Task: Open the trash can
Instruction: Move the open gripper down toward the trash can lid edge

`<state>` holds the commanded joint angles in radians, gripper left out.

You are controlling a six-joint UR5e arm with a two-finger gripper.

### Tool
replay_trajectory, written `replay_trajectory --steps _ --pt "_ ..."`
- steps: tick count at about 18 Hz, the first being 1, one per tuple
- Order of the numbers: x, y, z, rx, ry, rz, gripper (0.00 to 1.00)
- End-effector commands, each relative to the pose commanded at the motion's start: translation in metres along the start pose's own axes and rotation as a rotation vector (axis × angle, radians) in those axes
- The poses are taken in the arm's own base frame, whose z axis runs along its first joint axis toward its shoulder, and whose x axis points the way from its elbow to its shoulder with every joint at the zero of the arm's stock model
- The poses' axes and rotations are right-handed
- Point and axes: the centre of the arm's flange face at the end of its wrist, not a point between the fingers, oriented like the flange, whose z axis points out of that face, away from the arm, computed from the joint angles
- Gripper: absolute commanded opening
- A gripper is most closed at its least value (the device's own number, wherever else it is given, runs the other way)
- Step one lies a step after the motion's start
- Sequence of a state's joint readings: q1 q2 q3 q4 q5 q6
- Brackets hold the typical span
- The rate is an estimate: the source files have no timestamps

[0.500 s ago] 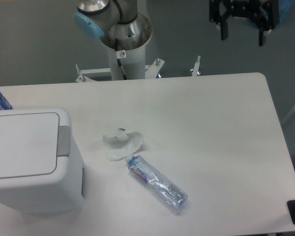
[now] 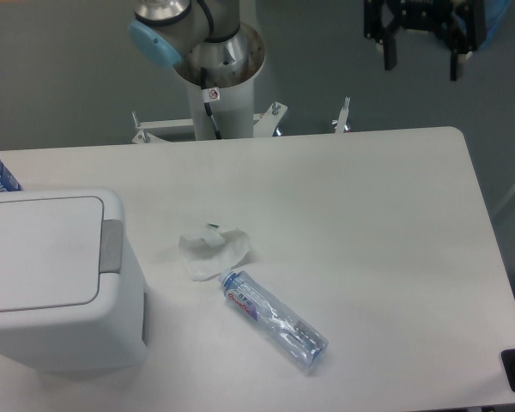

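Camera view: trash can [image 2: 56,279] lid shut; bottle [image 2: 273,319] label unreadable; hand [image 2: 421,60] wide, holding nothing.

My gripper [image 2: 421,60] is black with two dark fingers, while far off to its side my silver-grey arm joint [image 2: 189,26] carries a light blue cap and a small red-marked sticker.
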<state>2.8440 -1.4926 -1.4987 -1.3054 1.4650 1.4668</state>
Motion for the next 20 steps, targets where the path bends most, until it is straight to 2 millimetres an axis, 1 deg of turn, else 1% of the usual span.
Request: replay_trajectory --steps 1,4,7,8,11,13,16,18,20 --pt "0.001 -0.002 0.000 0.003 0.001 -0.039 1.00" --pt "0.009 -0.023 0.005 0.032 0.016 -0.153 1.00" --pt "0.015 -0.055 0.006 0.073 -0.015 -0.224 1.00" --pt "0.018 -0.065 0.013 0.083 -0.013 -0.250 1.00" --pt "0.030 -0.089 0.016 0.115 -0.021 -0.323 1.00" --pt "0.038 -0.112 0.021 0.142 -0.018 -0.367 1.00" --pt "0.050 -0.141 0.027 0.191 -0.023 -0.485 1.00" --pt "0.062 -0.167 0.029 0.236 -0.028 -0.532 1.00" --pt "0.068 -0.182 0.034 0.258 -0.020 -0.578 1.00"
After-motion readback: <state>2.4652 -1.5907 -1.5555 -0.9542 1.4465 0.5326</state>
